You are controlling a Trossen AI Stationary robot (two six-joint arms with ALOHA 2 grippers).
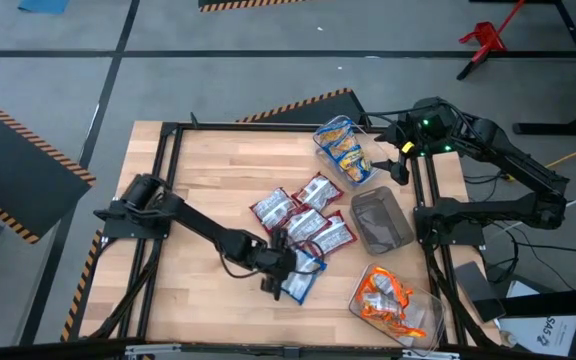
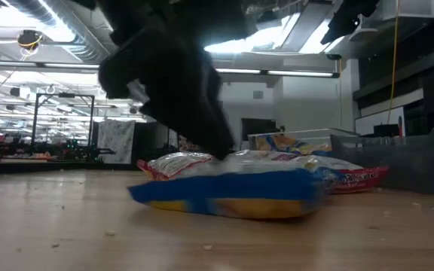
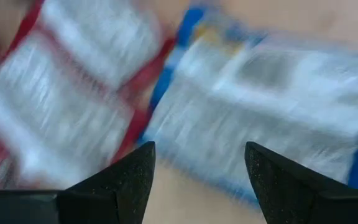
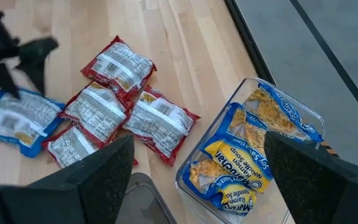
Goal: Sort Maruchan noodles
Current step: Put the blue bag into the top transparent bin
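Down in the lower middle of the high view, the left pincer (image 1: 280,268) sits low over a flat blue-and-yellow plastic noodle packet (image 1: 301,277) lying on the pale wooden worktop (image 1: 198,190). Its two dark fingers (image 3: 126,180) are spread apart in the left wrist view, with the blue packet (image 3: 272,118) lying beyond the gap and nothing pinched between them. Just beside that packet, toward the centre of the high view, lies a cluster of shiny red-and-white noodle packets (image 1: 303,217) (some overlapping, so the count is unclear); one of them (image 3: 61,106) fills the left side of the left wrist view.

From the low view, the blue packet (image 2: 239,188) lies flat in the middle of the frame with the dark arm coming down over it.

At the upper right of the high view, a clear rectangular plastic tub (image 1: 343,150) holds several blue-and-yellow packets. Below it stands a dark grey tub (image 1: 381,220), and at the lower right a second clear tub (image 1: 396,300) holds orange packets (image 1: 386,298).

The right pincer (image 1: 400,165) waits at the right edge of the worktop, beside the tub of blue packets, with its fingers (image 4: 98,180) spread wide and empty.
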